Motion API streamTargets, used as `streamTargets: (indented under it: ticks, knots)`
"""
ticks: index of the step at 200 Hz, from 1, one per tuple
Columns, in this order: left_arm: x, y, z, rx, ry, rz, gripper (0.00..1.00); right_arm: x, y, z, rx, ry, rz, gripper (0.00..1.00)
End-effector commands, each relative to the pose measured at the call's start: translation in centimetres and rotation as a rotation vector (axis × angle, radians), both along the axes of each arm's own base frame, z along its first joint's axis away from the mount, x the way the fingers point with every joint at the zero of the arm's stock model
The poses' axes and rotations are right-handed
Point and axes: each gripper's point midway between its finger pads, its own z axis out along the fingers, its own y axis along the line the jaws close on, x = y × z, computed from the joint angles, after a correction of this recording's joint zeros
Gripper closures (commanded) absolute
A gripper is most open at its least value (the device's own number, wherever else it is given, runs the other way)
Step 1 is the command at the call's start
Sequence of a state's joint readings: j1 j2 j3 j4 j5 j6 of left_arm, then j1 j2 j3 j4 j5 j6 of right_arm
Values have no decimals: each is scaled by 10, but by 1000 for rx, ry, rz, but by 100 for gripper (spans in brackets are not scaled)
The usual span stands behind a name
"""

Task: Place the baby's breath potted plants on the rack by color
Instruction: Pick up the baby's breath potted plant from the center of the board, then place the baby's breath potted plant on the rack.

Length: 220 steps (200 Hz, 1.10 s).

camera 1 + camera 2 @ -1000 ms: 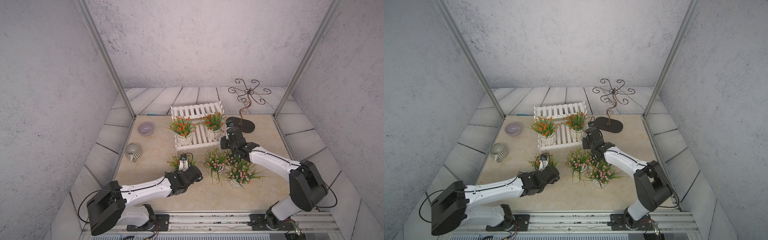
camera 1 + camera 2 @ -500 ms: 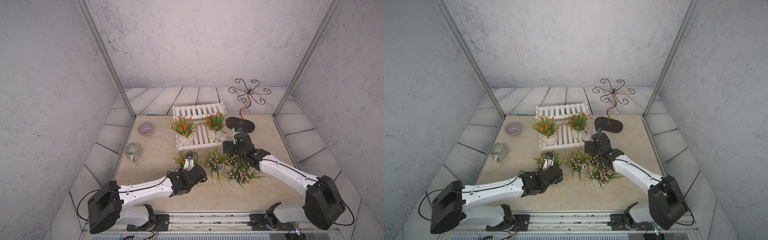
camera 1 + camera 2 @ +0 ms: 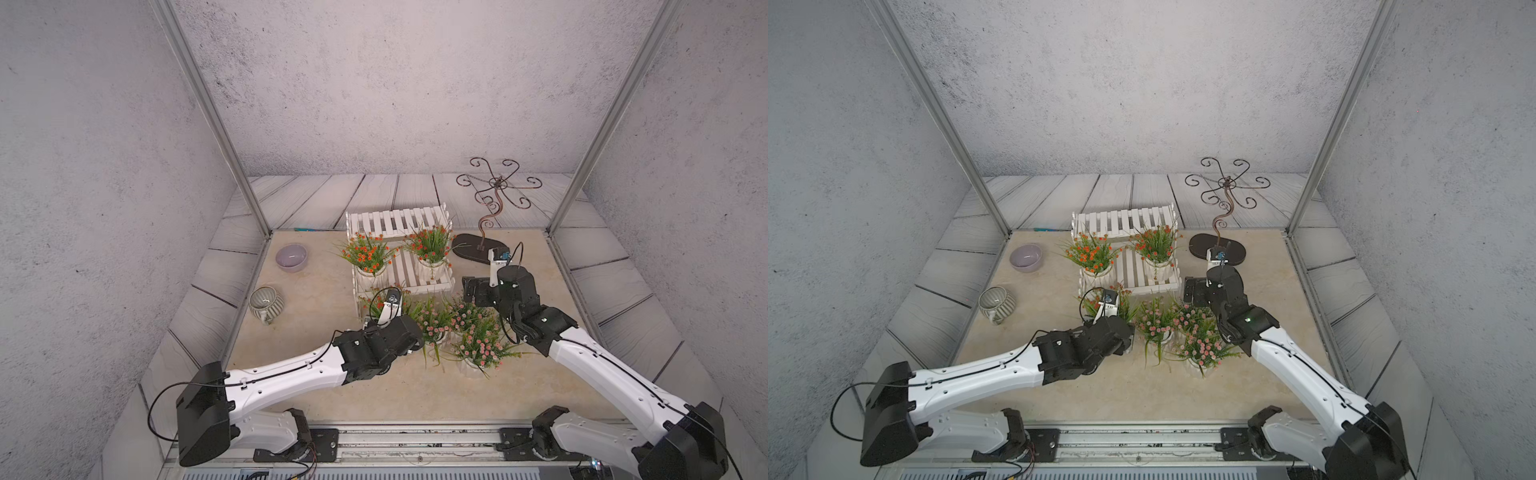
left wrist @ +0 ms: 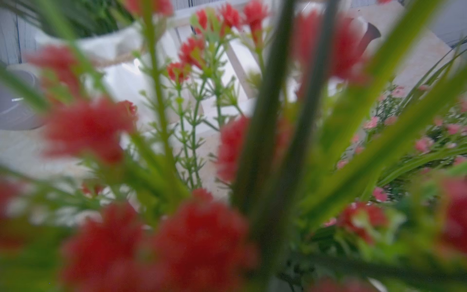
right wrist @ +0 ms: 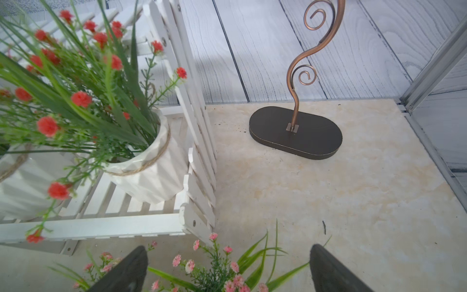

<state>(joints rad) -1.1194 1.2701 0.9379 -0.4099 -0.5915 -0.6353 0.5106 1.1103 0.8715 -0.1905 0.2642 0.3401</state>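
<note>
- Left arm (image 3: 286,374): white moulded shells, black joint housings, tiny dark screw holes.
- Right arm (image 3: 602,365): same white-and-black build, a green light (image 3: 1248,319) glowing at one joint.
- Thin black cables (image 3: 149,415) loop beside both arms.
- Right gripper (image 5: 228,250): matte black, tapered fingers (image 5: 126,273).
- Black base blocks (image 3: 322,442) sit on a silver rail (image 3: 415,434).

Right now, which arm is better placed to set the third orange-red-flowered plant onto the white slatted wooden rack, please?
Left, probably: the left gripper sits at the orange-red-flowered plant before the rack; the open right gripper hangs over pink-flowered plants.
</note>
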Motion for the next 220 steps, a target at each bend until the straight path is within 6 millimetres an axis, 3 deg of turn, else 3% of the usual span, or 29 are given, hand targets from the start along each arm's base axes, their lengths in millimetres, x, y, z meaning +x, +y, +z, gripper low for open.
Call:
streamTargets:
  ticks: [1,45,94,157,220]
  knots:
    - [12,-8,43,-9,-107,-16,38,-6,-6,-2,-2,6,-2,1]
    - [28,-23,76,-16,-148,-48,38,-8,-11,2,2,-13,-6,1]
    - [57,-25,103,-15,-188,-45,39,-8,-13,2,11,-17,-7,1]
    - [98,-28,99,-6,-196,-23,39,-8,-10,-1,22,-15,6,1]
    - [124,-31,92,4,-217,-7,39,-9,-7,-3,36,-17,21,1]
